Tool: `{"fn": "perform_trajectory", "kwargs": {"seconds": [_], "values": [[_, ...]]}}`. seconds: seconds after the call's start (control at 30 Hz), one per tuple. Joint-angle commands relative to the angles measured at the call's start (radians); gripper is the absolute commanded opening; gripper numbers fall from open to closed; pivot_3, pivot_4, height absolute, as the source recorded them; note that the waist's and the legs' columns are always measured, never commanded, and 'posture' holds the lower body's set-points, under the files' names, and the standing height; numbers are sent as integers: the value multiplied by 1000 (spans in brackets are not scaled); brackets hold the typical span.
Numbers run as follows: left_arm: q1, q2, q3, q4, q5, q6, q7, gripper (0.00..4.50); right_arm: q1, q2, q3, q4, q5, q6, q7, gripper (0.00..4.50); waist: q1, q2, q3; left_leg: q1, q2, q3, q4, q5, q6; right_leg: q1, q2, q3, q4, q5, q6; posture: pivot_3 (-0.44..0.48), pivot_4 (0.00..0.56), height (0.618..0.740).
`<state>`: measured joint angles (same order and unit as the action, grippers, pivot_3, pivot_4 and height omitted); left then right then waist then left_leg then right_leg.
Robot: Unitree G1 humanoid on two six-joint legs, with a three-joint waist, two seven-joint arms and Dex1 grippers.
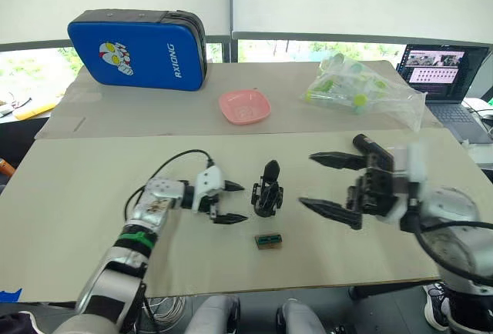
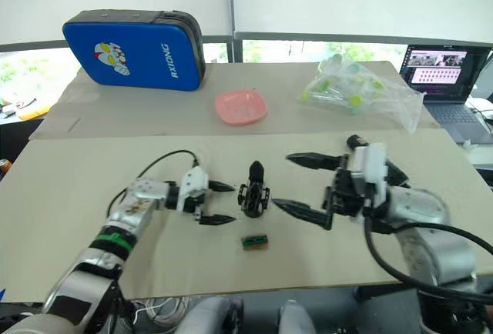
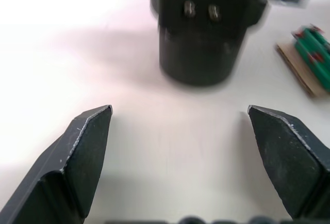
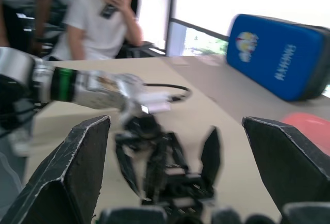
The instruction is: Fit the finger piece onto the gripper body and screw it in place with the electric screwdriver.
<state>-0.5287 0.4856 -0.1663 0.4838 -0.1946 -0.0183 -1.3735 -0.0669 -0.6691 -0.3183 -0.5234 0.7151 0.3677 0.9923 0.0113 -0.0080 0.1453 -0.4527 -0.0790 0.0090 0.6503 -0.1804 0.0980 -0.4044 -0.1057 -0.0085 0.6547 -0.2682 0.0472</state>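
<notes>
From my left wrist, the gripper body [image 3: 202, 28] is blurred and cut off at the top edge, and the small green block [image 3: 309, 59] runs off the side. From my right wrist, my left arm [image 4: 77, 87] smears with blur. The laptop [image 1: 445, 80] is clipped at the head view's edge.
</notes>
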Motion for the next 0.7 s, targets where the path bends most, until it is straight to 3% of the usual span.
{"fn": "perform_trajectory", "kwargs": {"seconds": [0.03, 0.2, 0.33, 0.4, 0.7], "values": [[70, 86, 55, -164, -100, 118, -71, 4446, 113, -24, -167, -40, 14, -18, -29, 4500, 2, 0, 0, 0, 0, 0, -1, 0, 0, 0, 0, 0, -1, 0, 0, 0, 150, 740], [124, 178, 190, -317, -199, 188, -12, 4446, 424, 49, -449, 45, -66, -160, -4, 4500, 30, 0, 0, 0, 0, 0, -3, 0, 0, 2, 0, 0, -7, 0, 0, 0, 150, 740], [95, 202, 256, -401, -311, 352, 29, 4446, 558, 106, -560, 130, -72, -251, 25, 4500, 28, 1, 0, 3, 0, 1, -3, 0, -1, 4, 0, 2, -8, 1, -2, 0, 150, 740], [56, 182, 302, -407, -358, 357, 58, 4446, 652, 139, -604, 162, -61, -256, 44, 4500, 29, 1, 0, 9, 0, 2, -5, 0, -1, 10, 0, 2, -8, 1, -2, 0, 150, 740], [10, 176, 308, -452, -432, 463, 77, 4446, 693, 160, -626, 172, -40, -222, -88, 4500, 1, 3, -1, 12, 1, 2, -8, 0, -1, 11, 0, 3, -9, 0, -2, 0, 150, 740]]}}
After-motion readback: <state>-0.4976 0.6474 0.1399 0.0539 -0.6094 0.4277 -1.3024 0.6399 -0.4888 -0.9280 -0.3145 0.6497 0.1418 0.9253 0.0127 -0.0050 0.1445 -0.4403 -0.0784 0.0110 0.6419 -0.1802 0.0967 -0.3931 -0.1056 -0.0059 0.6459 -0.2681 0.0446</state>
